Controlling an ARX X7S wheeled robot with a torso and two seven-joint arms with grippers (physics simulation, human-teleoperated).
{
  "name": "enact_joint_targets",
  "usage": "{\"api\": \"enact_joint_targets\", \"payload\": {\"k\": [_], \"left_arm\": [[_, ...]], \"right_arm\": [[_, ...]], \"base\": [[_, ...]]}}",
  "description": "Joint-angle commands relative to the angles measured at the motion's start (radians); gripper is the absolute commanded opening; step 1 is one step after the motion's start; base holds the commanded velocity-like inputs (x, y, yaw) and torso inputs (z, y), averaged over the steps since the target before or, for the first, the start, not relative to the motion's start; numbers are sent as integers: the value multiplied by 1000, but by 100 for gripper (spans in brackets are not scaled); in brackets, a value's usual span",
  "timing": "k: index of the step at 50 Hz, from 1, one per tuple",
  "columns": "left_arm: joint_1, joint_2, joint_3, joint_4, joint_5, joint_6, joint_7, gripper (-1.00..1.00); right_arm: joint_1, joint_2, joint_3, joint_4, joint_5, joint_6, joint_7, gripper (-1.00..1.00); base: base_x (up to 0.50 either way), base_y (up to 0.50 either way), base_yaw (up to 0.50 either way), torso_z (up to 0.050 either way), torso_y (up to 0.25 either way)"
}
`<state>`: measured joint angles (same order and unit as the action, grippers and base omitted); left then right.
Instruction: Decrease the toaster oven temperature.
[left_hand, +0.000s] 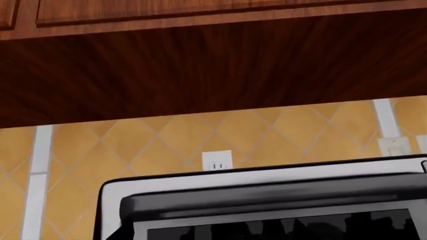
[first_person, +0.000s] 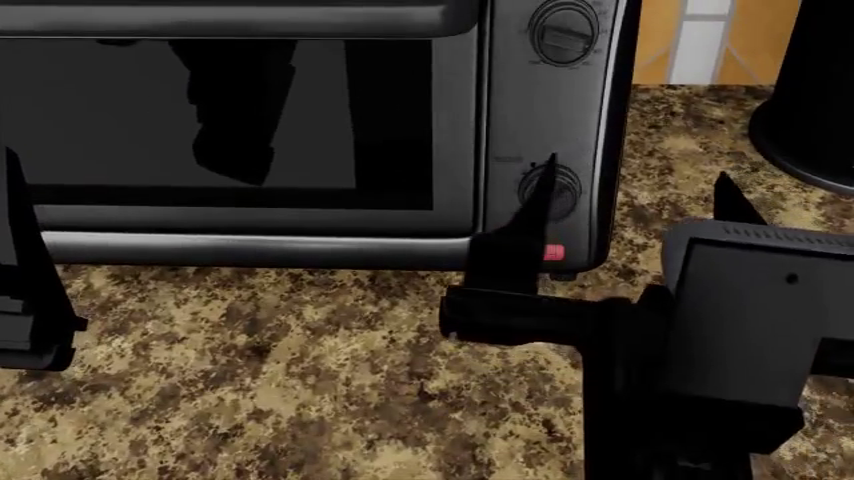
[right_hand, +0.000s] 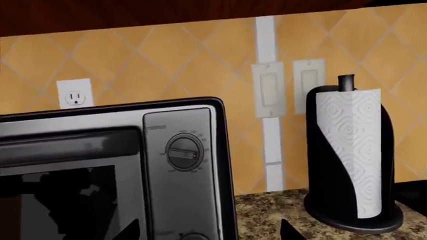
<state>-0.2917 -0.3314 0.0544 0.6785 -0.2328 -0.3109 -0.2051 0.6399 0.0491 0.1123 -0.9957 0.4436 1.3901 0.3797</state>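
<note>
The silver-grey toaster oven fills the top of the head view, with its dark glass door, bar handle, upper knob, lower knob and red button. My right gripper is open in front of the control panel. One finger overlaps the lower knob and the other stands past the oven's right side. In the right wrist view the upper knob shows, and the lower knob lies between the fingertips. My left gripper is cut off at the left edge.
A paper towel roll on a black holder stands right of the oven; its base shows in the head view. A speckled granite counter lies in front. The tiled wall has an outlet and switches. Wooden cabinets hang above.
</note>
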Motion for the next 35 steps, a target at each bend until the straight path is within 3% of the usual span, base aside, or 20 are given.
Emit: {"api": "enact_joint_targets", "payload": {"k": [1,19,26,29,31,35], "left_arm": [[5,-2,2,-19,1,21,0,100],[5,-7,10,-19,-1,23,-5,100],[-3,-9,19,-17,-3,15,-6,100],[-46,-16,13,21,-27,-61,-17,100],[-4,-10,21,-13,-4,11,-10,100],[-2,-11,20,-13,-5,17,-11,100]], "right_arm": [[85,-13,79,5,189,179,96,100],[218,127,93,109,711,170,507,100],[278,192,26,121,751,164,576,100],[299,210,11,134,791,164,607,100],[324,231,-5,140,803,163,629,100],[372,269,-37,163,855,165,687,100]], "base": [[0,0,0,0,0],[0,0,0,0,0],[0,0,0,0,0],[0,0,0,0,0],[0,0,0,0,0],[0,0,0,0,0]]}}
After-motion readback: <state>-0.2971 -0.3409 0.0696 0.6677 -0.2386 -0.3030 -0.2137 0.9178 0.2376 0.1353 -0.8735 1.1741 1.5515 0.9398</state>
